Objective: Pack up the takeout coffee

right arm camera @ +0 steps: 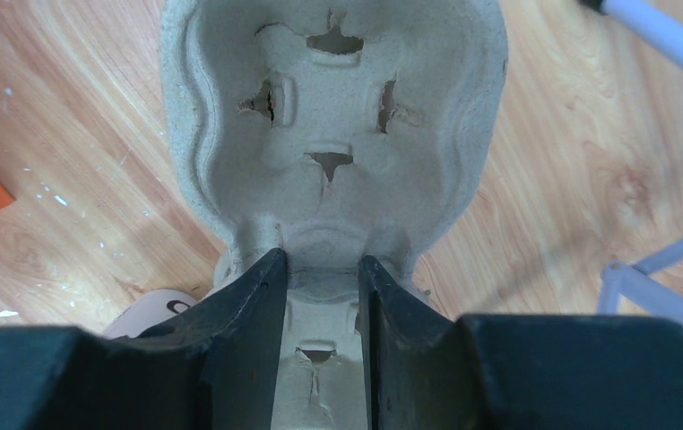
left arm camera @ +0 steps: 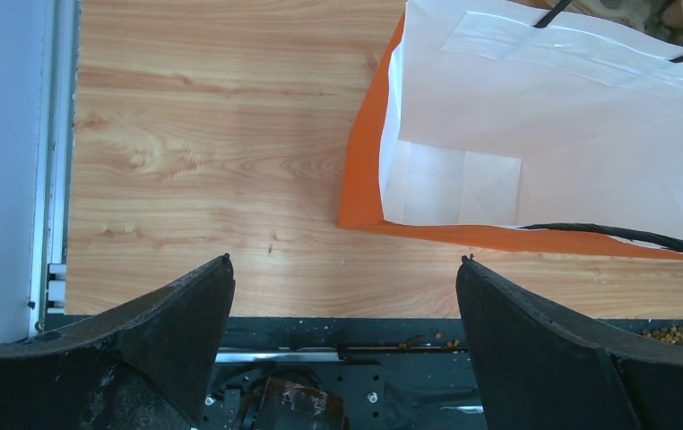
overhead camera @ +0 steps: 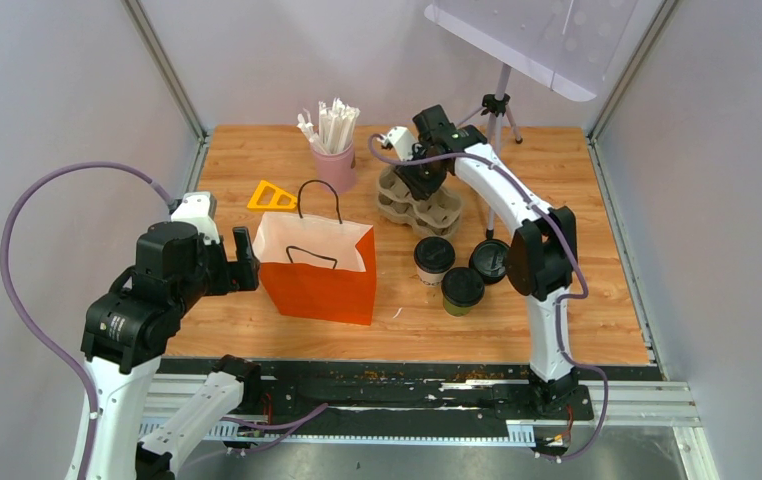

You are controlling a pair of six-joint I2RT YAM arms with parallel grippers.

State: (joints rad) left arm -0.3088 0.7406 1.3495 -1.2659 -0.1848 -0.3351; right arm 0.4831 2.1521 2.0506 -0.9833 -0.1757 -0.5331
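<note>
The whitish cup (overhead camera: 434, 258) and the olive-green cup (overhead camera: 463, 290), both with black lids, stand on the table right of the orange paper bag (overhead camera: 319, 268). My right gripper (overhead camera: 423, 176) is at the back, shut on the middle ridge of a grey pulp cup carrier (overhead camera: 419, 203). In the right wrist view the gripper (right arm camera: 320, 260) pinches that ridge, with the carrier's empty wells (right arm camera: 333, 116) ahead. My left gripper (overhead camera: 247, 262) is open and empty just left of the bag. In the left wrist view the gripper (left arm camera: 345, 260) faces the bag's open white inside (left arm camera: 544, 134).
A bare black lid (overhead camera: 490, 260) lies right of the whitish cup. A pink cup of white sticks (overhead camera: 334, 160) and a yellow triangle (overhead camera: 272, 196) are behind the bag. A tripod (overhead camera: 497, 105) stands at the back right. Walls enclose three sides.
</note>
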